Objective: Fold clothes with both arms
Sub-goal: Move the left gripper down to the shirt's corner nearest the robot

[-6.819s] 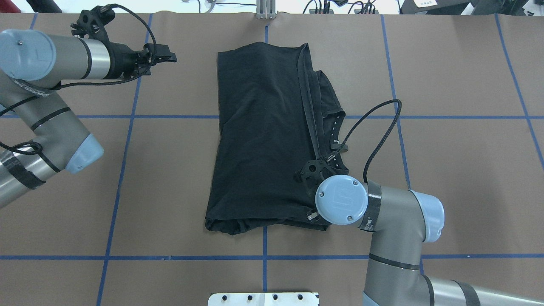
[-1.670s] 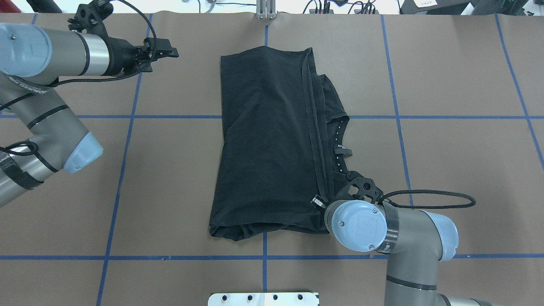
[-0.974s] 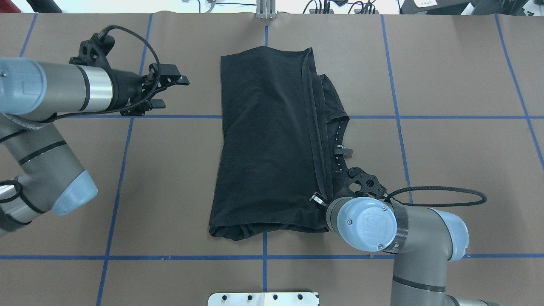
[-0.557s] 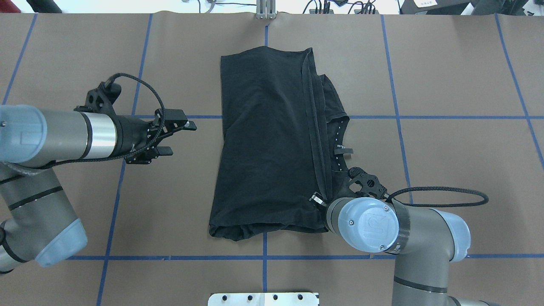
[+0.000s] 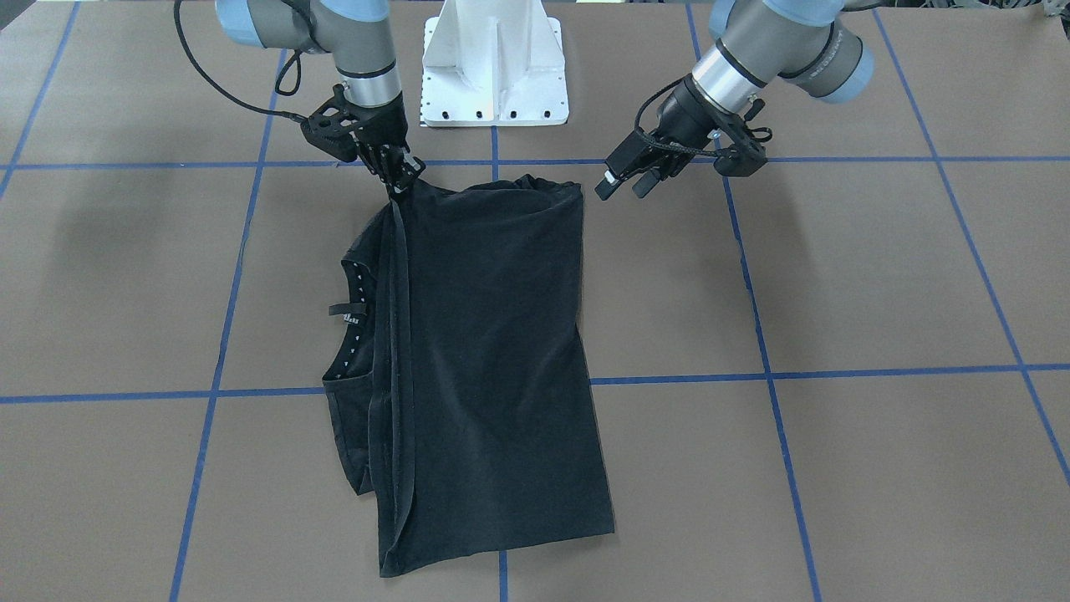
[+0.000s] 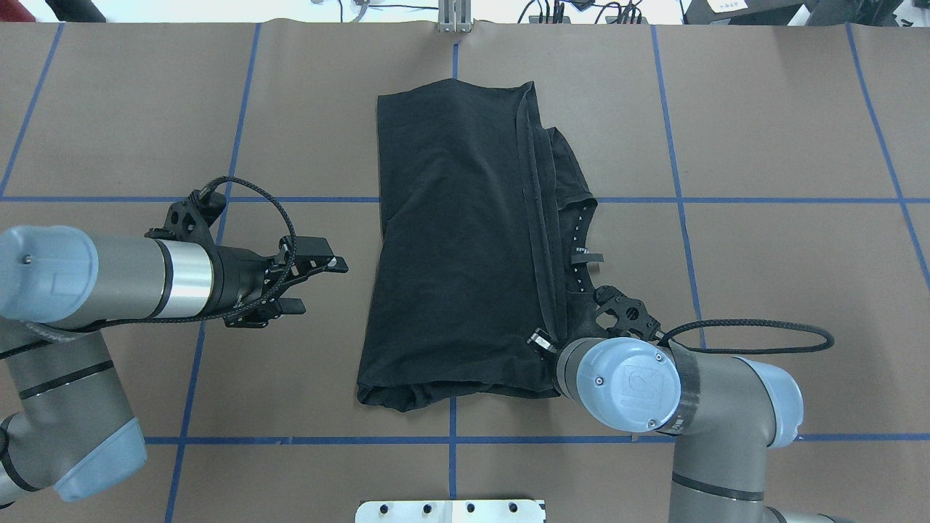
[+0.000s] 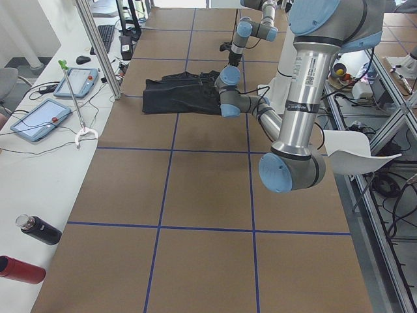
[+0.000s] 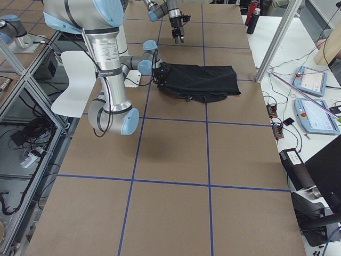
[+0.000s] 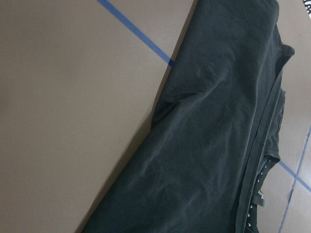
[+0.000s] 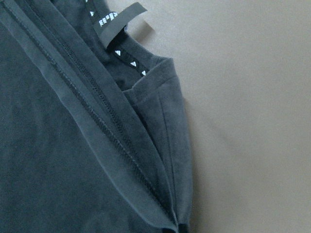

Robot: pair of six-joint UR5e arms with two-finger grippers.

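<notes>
Fingers of right arm [image 5: 403, 174] clenched on T-shirt [image 5: 493, 351] corner; left fingers [image 6: 320, 263] spread nearby.

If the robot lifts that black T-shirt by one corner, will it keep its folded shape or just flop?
Probably flop: the T-shirt lies limp and wrinkled, its edges soft, so lifted layers would likely sag and slide apart. It looks thin and light; a pinch at the corner, where the right arm's fingers sit, should carry it.
</notes>
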